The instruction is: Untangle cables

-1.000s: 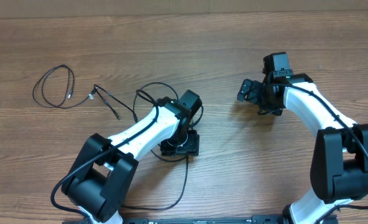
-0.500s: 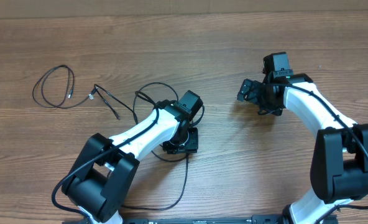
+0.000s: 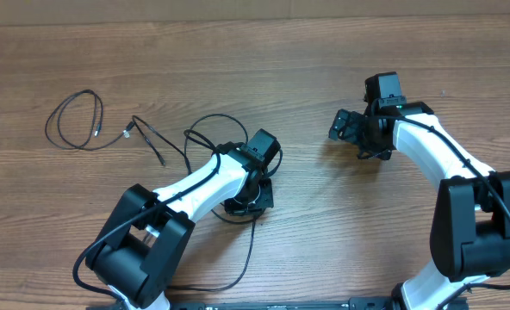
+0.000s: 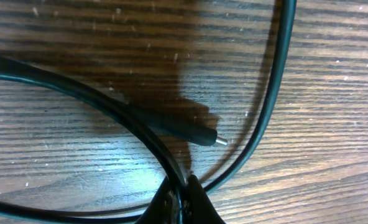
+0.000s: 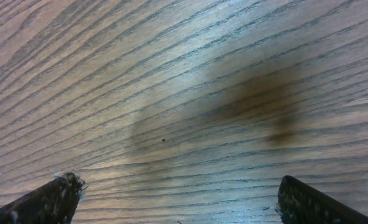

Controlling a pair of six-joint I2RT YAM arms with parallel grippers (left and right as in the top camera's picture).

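Thin black cables lie on the wooden table. One forms a closed loop at the far left. Its light plug end lies beside the loop. Another cable loops under my left arm and trails toward the front edge. My left gripper is shut on this cable. In the left wrist view the left gripper pinches the cable at the bottom centre, and a silver-tipped plug lies just beyond. My right gripper stands open over bare wood, its fingertips wide apart.
The thicker black wires of the arms run along both white arms. The table's far edge meets a pale wall at the top.
My left gripper has closed on the cable beneath it. The strand trailing toward the front edge has shifted a little to the left. The right arm has not moved.
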